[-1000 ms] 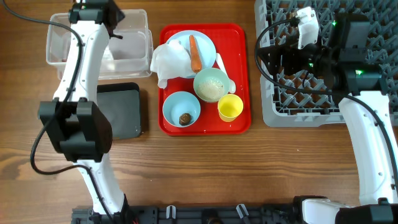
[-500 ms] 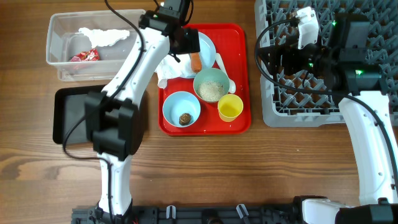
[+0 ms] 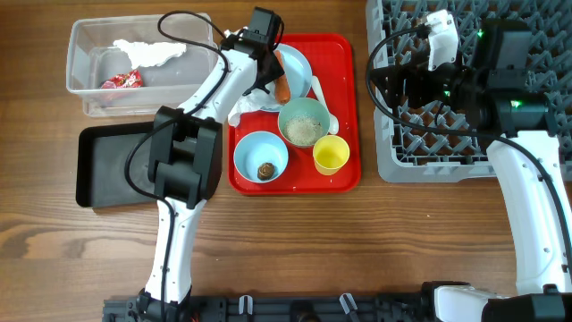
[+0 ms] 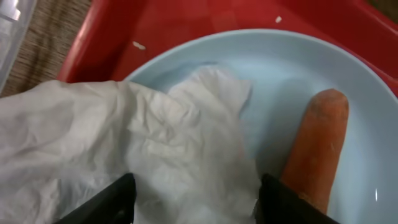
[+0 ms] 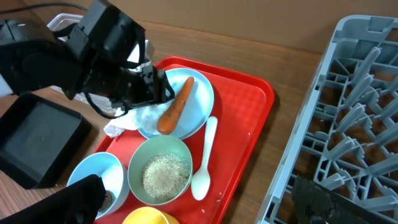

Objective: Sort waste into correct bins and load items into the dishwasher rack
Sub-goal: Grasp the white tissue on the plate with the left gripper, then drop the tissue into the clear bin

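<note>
Clear tub (image 3: 89,89): well left of the left jaws (image 4: 193,199); already holds a white napkin (image 3: 147,51) and a red wrapper (image 3: 121,80).
Black tray (image 3: 98,170): left of and below those jaws, nothing visible in it.
Left jaws: spread wide, gripping nothing, low over the plate (image 4: 280,68) on the red tray (image 3: 344,107).
Napkin on plate (image 4: 124,149): crumpled, lying between the two fingers and spilling left past the plate rim.
Carrot (image 4: 317,149): just right of the right-hand finger; contact with it cannot be told.
Step in hand, as I judge: picking up this napkin for the tub.
Doing it well: drop straight down, close on the thick folds between the fingers, and keep the right finger off the carrot so it is not pinched or rolled.
Risk: a thin pinch may slip; paper may drag the carrot along.
Bowls (image 3: 304,121), cup (image 3: 331,154), spoon (image 5: 204,162): right of and below the left jaws, untouched.
Right jaws (image 5: 205,208): apart and holding nothing, hovering between tray and rack (image 3: 465,152), at the rack's left edge.
</note>
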Controlling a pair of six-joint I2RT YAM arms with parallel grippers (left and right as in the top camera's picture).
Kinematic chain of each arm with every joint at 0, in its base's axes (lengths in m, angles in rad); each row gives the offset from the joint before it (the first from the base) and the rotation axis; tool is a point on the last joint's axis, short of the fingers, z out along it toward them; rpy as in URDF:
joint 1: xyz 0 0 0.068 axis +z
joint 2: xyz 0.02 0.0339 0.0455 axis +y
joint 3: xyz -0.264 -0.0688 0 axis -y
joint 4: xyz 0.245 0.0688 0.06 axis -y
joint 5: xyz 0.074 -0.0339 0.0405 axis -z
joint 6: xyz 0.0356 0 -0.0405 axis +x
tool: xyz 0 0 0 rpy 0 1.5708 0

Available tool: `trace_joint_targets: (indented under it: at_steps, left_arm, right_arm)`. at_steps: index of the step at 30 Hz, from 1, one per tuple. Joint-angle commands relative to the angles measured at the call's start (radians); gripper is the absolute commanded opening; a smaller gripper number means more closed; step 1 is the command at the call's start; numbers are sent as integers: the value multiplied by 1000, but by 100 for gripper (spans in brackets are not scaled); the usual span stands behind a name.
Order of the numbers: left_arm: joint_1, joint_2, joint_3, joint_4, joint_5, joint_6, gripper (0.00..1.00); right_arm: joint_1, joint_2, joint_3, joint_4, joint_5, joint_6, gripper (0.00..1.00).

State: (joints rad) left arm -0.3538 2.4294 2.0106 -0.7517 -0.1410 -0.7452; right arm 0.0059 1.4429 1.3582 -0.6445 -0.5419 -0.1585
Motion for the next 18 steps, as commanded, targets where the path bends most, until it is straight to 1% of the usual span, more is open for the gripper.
trace_joint_targets:
  at_steps: [1, 2, 3, 4, 7, 9, 10, 11, 13, 14, 16, 17, 18]
  left_arm:
    - [-3, 72, 2, -1, 5, -53, 40]
    - [-3, 72, 2, -7, 10, -52, 28]
    - [-6, 72, 2, -11, 10, -52, 11]
    - [-9, 71, 2, -11, 18, -51, 4]
    - [-11, 41, 2, -20, 94, -40, 4]
    - [-7, -63, 5, -22, 175, -40, 4]
    - [-7, -109, 5, -22, 174, -19, 4]
    - [-7, -178, 5, -22, 174, 40, 4]
    - [-7, -287, 5, -23, 167, 119, 4]
    - [-7, -341, 5, -27, 147, 137, 4]
    - [-1, -438, 5, -44, 42, 148, 4]
    - [6, -475, 5, -53, -41, 205, 4]
    - [12, -489, 5, -61, -94, 224, 4]
  right_arm:
    - [-2, 7, 21, 0, 3, 3, 100]
    - [-2, 7, 21, 0, 3, 3, 100]
    - [-2, 7, 21, -1, 2, 3, 100]
    - [-2, 7, 21, 0, 2, 4, 100]
    - [-2, 7, 21, 0, 3, 3, 100]
    - [-2, 7, 21, 0, 3, 3, 100]
    - [-2, 7, 21, 0, 3, 3, 100]
    - [-2, 7, 21, 0, 3, 3, 100]
    - [-2, 7, 21, 0, 3, 3, 100]
    - [-2, 7, 21, 0, 3, 4, 100]
    - [-2, 7, 21, 0, 2, 4, 100]
    - [-1, 7, 21, 0, 2, 4, 100]
    - [-1, 7, 21, 0, 2, 4, 100]
